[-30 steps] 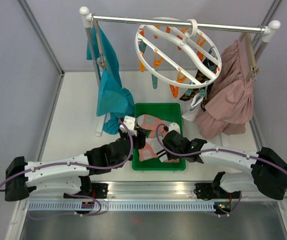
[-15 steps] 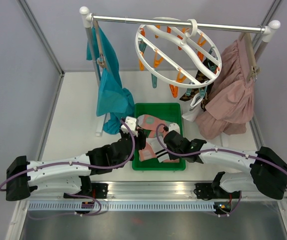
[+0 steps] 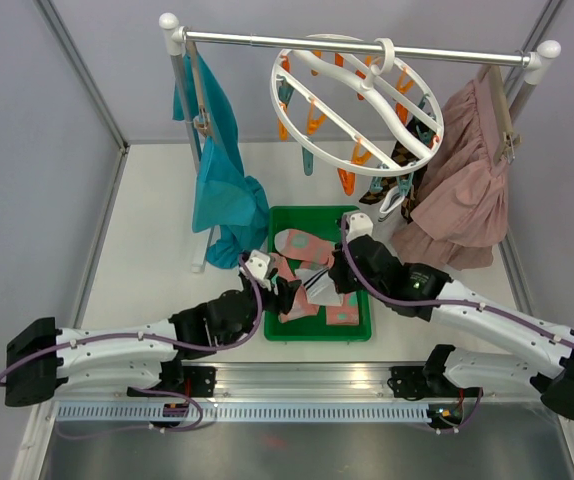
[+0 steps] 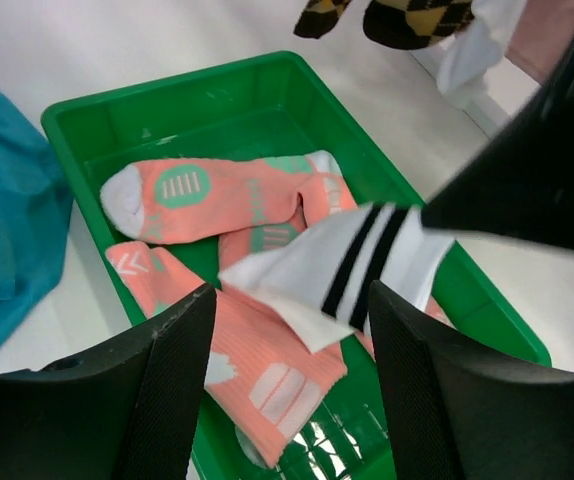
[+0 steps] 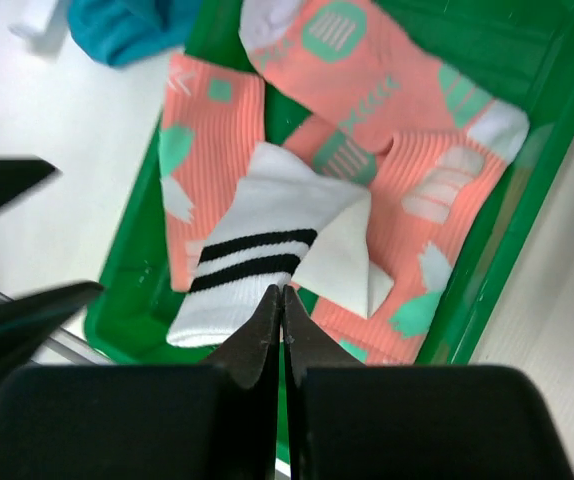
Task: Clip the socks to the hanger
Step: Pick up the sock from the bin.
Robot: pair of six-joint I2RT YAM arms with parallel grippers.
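Right gripper [image 5: 282, 300], newly clamped on the black-striped white sock [image 5: 267, 235], lifts it off the green tray [image 5: 127, 260]; left gripper [image 4: 289, 300] gapes empty.

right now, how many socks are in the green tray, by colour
pink socks with mint patches: 3 showing
white sock with black stripes: 0
total: 3

Bright, even light, soft shadows — the right gripper [image 5: 283, 296] blurs up close.
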